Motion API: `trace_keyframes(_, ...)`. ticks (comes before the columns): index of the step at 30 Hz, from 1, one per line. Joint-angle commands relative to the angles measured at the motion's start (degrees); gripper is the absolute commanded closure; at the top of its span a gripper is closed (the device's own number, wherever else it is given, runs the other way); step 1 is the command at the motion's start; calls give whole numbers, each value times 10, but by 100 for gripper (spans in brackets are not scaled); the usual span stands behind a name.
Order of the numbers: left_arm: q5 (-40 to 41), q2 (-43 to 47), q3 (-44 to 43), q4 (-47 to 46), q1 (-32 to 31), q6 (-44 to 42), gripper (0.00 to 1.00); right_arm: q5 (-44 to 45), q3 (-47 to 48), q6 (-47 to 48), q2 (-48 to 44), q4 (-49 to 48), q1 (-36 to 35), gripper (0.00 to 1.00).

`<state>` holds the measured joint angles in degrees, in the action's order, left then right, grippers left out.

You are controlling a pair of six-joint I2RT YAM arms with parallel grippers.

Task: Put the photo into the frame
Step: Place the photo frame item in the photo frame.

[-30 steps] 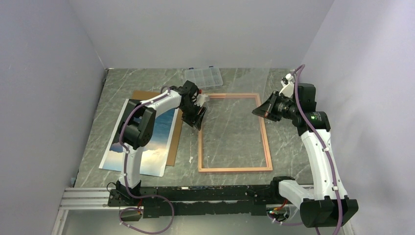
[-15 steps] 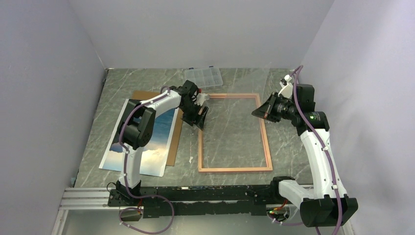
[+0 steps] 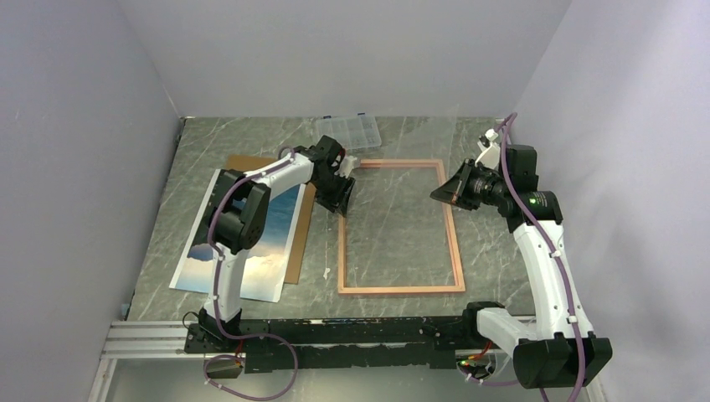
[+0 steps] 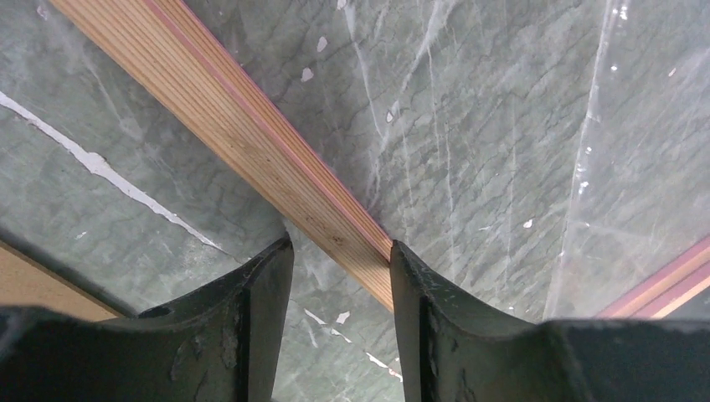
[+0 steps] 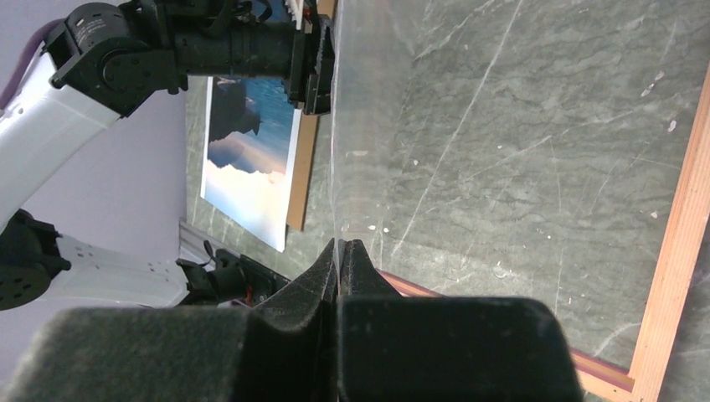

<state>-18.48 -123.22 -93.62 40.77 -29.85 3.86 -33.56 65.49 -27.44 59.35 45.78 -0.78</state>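
Note:
The frame [image 3: 457,243] lies flat on the marble table, pink border showing. My left gripper [image 3: 341,198] straddles its left rail near the far corner. In the left wrist view the tan rail [image 4: 243,126] runs between the open jaws [image 4: 342,251], against the right finger, with a gap to the left finger. My right gripper [image 3: 444,191] hovers over the frame's right side. In the right wrist view it [image 5: 342,244] is shut on the edge of the clear pane [image 5: 360,126], which stands tilted up. The photo [image 3: 251,251] lies to the left on the table.
A brown backing board [image 3: 243,162] lies partly under the photo. A small clear compartment box [image 3: 347,131] sits at the back behind the frame. Grey walls close in on the left, back and right. The black mounting rail [image 3: 352,335] runs along the near edge.
My left gripper has shifted slightly toward the frame's far corner, and its jaws have narrowed around the rail. The right gripper holds the pane as before.

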Motion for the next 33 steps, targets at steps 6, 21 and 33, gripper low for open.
trace_keyframes(6,116,37,86,-27,6,17,57,-33,-27,-11,5,-63,2,100)
trace_keyframes(21,109,93,147,-24,31,9,58,-19,-53,-50,33,-130,-62,100)
trace_keyframes(33,24,199,42,37,132,19,6,15,16,-105,62,-157,-145,100)
